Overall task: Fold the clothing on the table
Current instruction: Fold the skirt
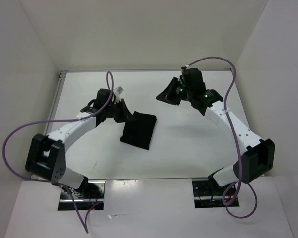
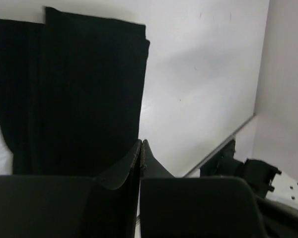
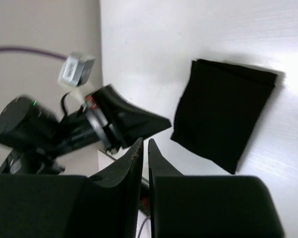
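Clothing lies mid-table as a compact folded rectangle, so folding looks nearly finished; the left gripper, closed and empty, sits just beside it, the right gripper hangs well apart, barely parted and empty, and the next move probably calls only for withdrawing both arms.

- The clothing lies flat on the table, just left of centre in the top view.
- The left gripper sits just beside the clothing's upper-left corner.
- The right gripper is to the upper right of the clothing, apart from it.
- Walls stand behind the table and on both sides.
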